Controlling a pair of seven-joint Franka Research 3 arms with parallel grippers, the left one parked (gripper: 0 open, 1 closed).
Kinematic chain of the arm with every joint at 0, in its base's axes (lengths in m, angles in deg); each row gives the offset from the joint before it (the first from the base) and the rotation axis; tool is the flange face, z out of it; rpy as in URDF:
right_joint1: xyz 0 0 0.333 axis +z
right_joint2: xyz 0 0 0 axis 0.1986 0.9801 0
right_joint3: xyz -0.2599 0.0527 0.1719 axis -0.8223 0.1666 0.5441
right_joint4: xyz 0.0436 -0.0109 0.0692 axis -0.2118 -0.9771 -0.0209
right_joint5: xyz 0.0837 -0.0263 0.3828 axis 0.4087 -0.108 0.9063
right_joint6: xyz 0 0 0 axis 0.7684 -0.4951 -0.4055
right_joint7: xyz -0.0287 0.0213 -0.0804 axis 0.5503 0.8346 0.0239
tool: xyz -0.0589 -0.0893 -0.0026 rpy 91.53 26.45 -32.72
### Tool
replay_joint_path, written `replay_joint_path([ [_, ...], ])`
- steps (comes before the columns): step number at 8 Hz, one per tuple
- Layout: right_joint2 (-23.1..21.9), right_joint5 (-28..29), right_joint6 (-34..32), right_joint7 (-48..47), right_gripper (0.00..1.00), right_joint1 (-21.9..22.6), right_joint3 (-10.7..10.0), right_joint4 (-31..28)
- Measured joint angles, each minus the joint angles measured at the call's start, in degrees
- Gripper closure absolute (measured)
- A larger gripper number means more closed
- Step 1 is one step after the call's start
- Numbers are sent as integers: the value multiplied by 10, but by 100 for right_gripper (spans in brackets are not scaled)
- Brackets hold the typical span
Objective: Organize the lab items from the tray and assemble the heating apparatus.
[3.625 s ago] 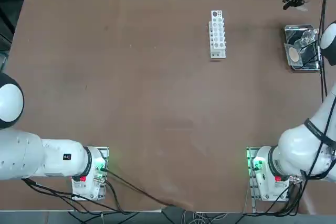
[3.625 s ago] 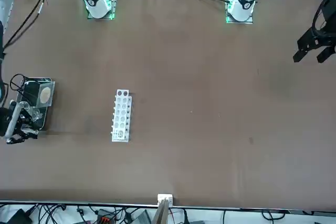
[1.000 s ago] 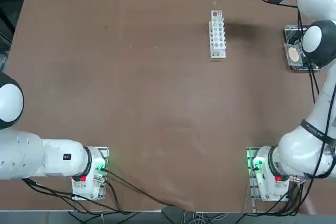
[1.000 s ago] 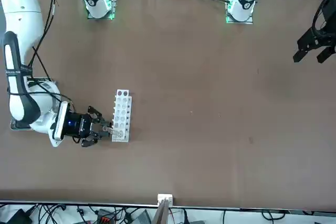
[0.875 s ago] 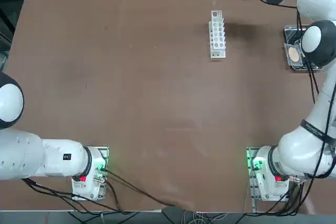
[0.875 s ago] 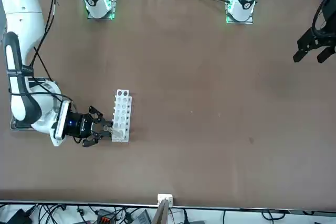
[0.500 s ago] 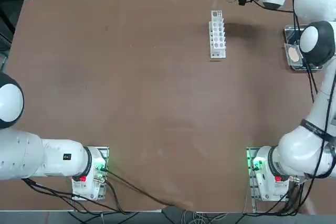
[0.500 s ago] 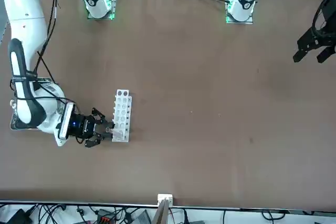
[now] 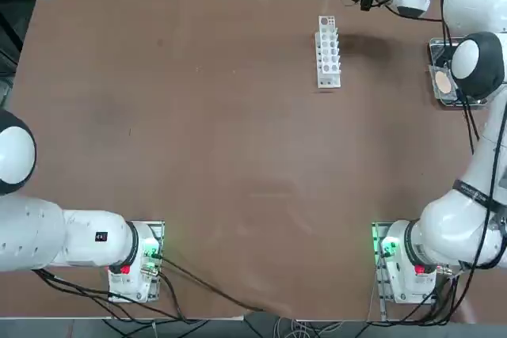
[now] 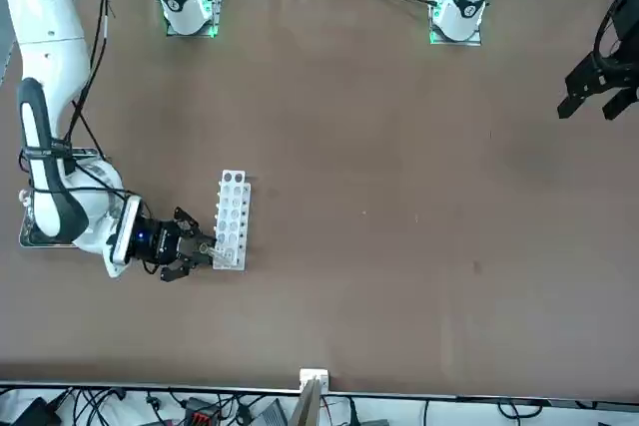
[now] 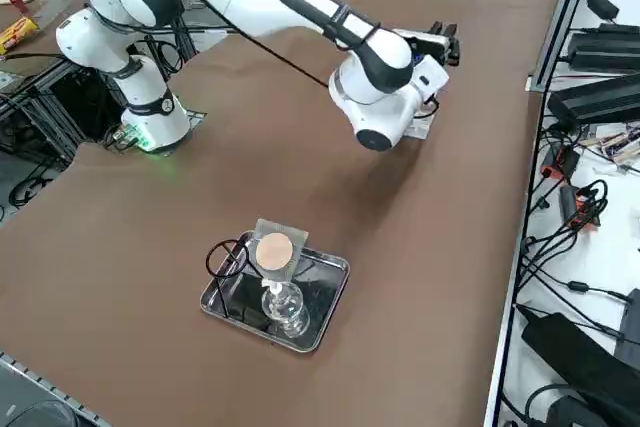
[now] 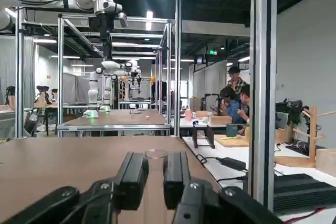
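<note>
On the brown counter [image 9: 198, 132] my right hand [image 10: 205, 248], clenched on a clear tube [image 12: 155, 182], hovers beside the white rack [image 10: 232, 218], ready for careful seating.

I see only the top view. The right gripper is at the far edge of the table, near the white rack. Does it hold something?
Observer: Yes. In the wrist view the right gripper is shut on a clear glass tube.
Operator: Where is it relative to the rack?
Observer: The front view shows it level, beside the end of the white rack farthest from the robot. I cannot tell if they touch.
Operator: The arm partly covers the tray for me. What is in it?
Observer: In the side view, the burner bottle, the mesh and the wire tripod are all in the metal tray.
</note>
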Motion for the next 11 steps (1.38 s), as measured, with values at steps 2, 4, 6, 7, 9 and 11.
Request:
replay_joint_path([
  [2,7,1,-11,17,78,-1,0,0],
  [4,7,0,-12,18,78,-7,0,0],
  [6,7,0,-18,18,78,-11,0,0],
  [7,7,0,-21,18,78,-11,0,0],
  [9,8,0,-23,18,78,-10,1,0],
  [11,9,-1,-27,18,78,-10,1,-3],
])
